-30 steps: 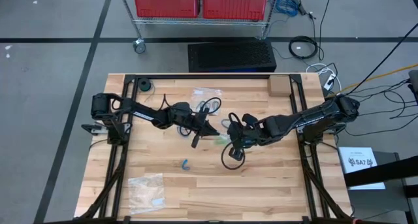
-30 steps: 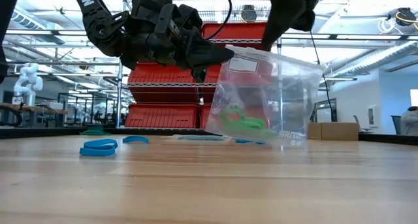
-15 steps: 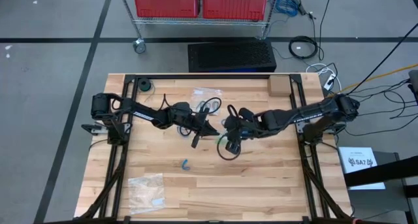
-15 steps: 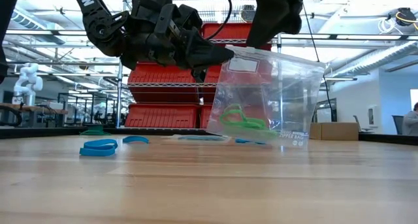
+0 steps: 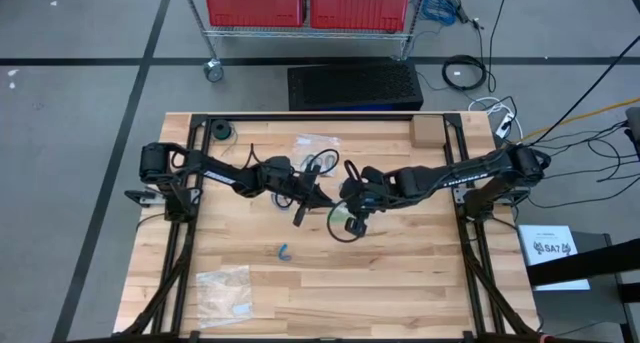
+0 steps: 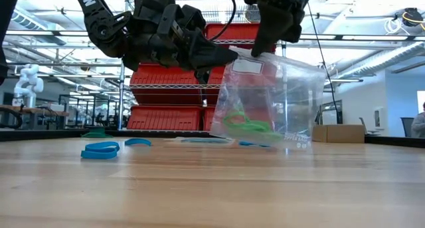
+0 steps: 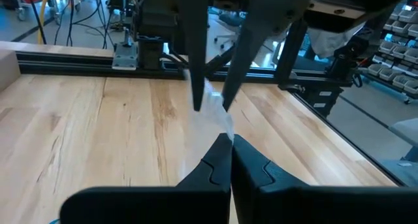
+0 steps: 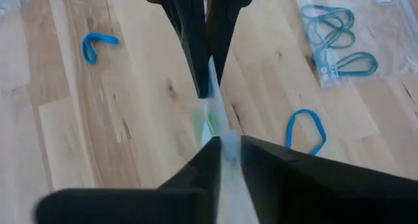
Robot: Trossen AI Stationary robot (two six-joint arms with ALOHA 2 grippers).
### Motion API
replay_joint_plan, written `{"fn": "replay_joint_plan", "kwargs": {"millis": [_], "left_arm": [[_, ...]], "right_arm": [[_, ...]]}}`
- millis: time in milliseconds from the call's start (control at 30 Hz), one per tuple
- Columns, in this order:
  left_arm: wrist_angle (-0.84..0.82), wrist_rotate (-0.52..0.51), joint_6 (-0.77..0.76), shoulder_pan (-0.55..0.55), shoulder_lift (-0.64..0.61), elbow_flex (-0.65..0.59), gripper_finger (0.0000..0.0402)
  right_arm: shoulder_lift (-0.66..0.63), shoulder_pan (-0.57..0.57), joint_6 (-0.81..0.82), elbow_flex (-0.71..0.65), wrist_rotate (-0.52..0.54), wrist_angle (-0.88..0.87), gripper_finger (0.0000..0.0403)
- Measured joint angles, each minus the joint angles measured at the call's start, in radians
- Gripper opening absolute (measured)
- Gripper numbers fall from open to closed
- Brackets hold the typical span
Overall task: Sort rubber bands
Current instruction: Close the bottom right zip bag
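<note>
A clear plastic bag (image 6: pixel 285 102) stands upright at mid-table, its bottom edge (image 6: pixel 265 145) on the wood, with green rubber bands (image 6: pixel 246 127) inside. My left gripper (image 6: pixel 231 54) is shut on the bag's upper corner. My right gripper (image 8: pixel 228 145) comes down from above just beside it. Its fingers stand a narrow gap apart on either side of the bag's top rim (image 6: pixel 259 55). Loose blue rubber bands lie on the table (image 6: pixel 101 149) (image 8: pixel 305 129) (image 5: pixel 284 251). My left gripper pinches the bag's top rim at its corner (image 7: pixel 219 123) between its two shut fingers. It comes in nearly level from the table's left. The bag hangs below the hold, upright, with its bottom edge on the table. My right gripper has the rim (image 8: pixel 225 129) between its fingers; whether they touch it I cannot tell.
A second clear bag (image 8: pixel 339 34) holding teal bands lies flat toward the far edge. A third bag (image 5: pixel 225 288) lies near the front left. A small cardboard box (image 5: pixel 427 131) sits at the far right. Bare wood lies along the near side (image 5: pixel 400 293).
My right gripper has gone toward the table's left, along the bag's top rim, and now stands close beside my left gripper. The bag stays upright on the table, and its top rim has shifted a little.
</note>
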Motion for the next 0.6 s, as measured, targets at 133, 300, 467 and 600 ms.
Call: {"fn": "replay_joint_plan", "kwargs": {"millis": [133,300,467,600], "left_arm": [[-0.002,0.000,-0.002,0.004,0.000,0.001,0.0000],[-0.004,0.000,-0.024,0.019,0.000,0.001,0.0000],[-0.008,0.001,-0.024,0.021,0.000,0.001,0.0000],[-0.007,0.001,-0.024,0.022,0.000,0.001,0.0000]], "right_arm": [[-0.004,0.003,-0.001,0.000,0.001,-0.009,0.0012],[-0.004,0.010,0.012,0.000,0.007,-0.044,0.0015],[-0.004,0.026,0.042,0.001,0.008,-0.095,0.0012],[-0.004,0.041,0.069,0.001,0.008,-0.133,0.0012]]}}
